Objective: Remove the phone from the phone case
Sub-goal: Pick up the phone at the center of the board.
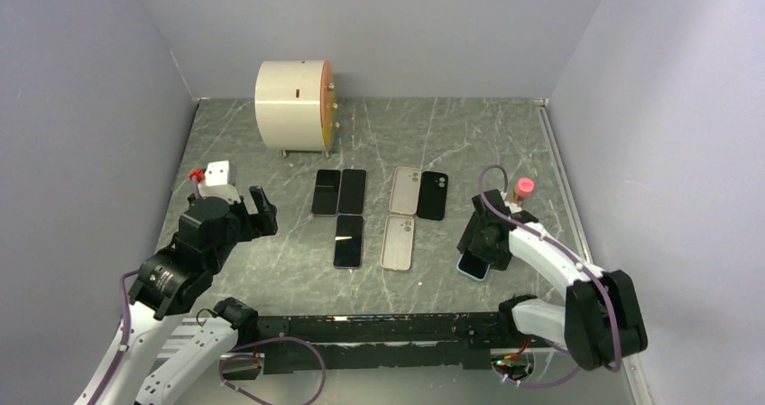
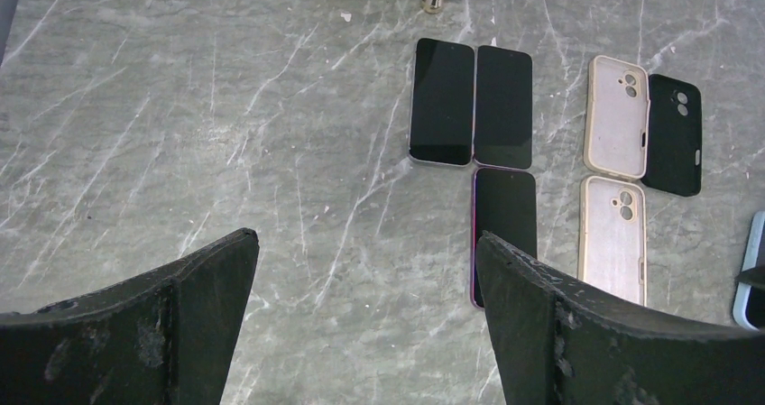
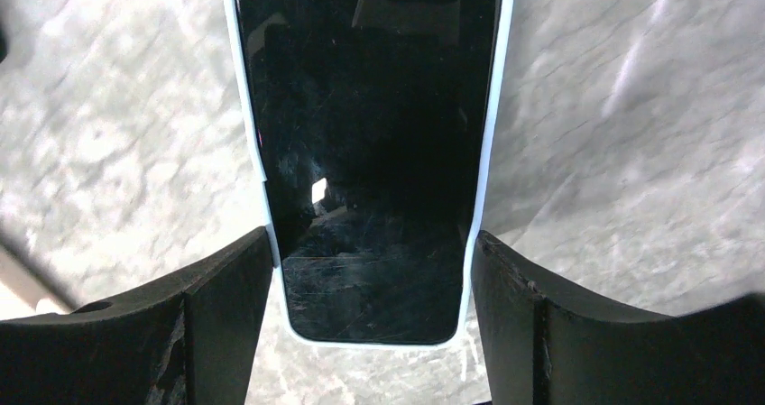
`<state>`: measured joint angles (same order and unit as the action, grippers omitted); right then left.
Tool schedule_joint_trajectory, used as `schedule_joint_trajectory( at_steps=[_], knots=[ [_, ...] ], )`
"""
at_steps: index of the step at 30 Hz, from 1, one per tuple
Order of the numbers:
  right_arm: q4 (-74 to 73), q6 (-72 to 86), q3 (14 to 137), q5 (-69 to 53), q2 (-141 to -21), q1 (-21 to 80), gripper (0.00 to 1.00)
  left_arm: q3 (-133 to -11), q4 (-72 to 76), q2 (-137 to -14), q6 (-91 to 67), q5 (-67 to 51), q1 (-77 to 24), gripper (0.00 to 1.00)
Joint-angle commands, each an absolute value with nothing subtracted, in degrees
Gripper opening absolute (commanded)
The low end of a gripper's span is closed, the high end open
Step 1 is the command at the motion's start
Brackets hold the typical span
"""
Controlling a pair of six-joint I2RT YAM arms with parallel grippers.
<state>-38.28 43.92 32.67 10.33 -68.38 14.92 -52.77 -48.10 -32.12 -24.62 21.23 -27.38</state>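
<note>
Hardly begun, judging from this: no parting yet of the phone (image 3: 365, 134) from its pale blue case (image 3: 492, 107), with the rim wrapped round every visible edge. Left to do: prying or pushing out, then setting down apart.

Found at the right side of the worktop (image 1: 469, 134), screen up, just right of the three bare phones (image 1: 350, 191) and three empty cases (image 1: 398, 243) laid in rows. Long axis straight away from the right wrist, camera notch at the far end; from overhead, roughly near-to-far with a slight slant.

Right fingers (image 3: 216, 324) closed against both long edges of the case at its near end. Left fingers (image 2: 198, 315) spread wide, holding nothing, above the worktop well away to the left.
</note>
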Motion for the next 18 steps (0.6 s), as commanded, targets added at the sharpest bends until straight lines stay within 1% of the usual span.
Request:
schedule_joint_trajectory(
  at_steps=[1, 4, 6, 9, 14, 18],
  knots=[
    [-37.52, 47.26, 31.32, 9.06, -61.41, 19.49, 0.33, -52.79, -46.54, -32.72, -23.48, 19.13, -26.12, 0.94],
    [-33.72, 48.15, 28.64, 6.28, -56.31, 21.24, 0.2, -52.82, -45.63, -33.35, -24.38, 14.46, -25.5, 0.94],
    [-31.3, 48.65, 26.79, 5.33, -51.49, 21.84, 0.17, -52.76, -45.01, -33.93, -25.51, 10.94, -25.48, 0.94],
    [-27.52, 48.73, 23.81, 4.31, -45.6, 22.14, 0.08, -52.47, -44.12, -34.86, -27.52, 6.22, -25.49, 0.94],
    [-20.89, 49.12, 19.15, 1.12, -38.61, 22.24, 0.0, -52.27, -42.28, -37.77, -31.33, -0.41, -25.47, 0.94],
    [-16.4, 50.05, 16.36, -1.2, -34.3, 22.24, 0.0, -51.08, -38.13, -41.37, -35.95, -8.1, -25.49, 0.94]
  ],
)
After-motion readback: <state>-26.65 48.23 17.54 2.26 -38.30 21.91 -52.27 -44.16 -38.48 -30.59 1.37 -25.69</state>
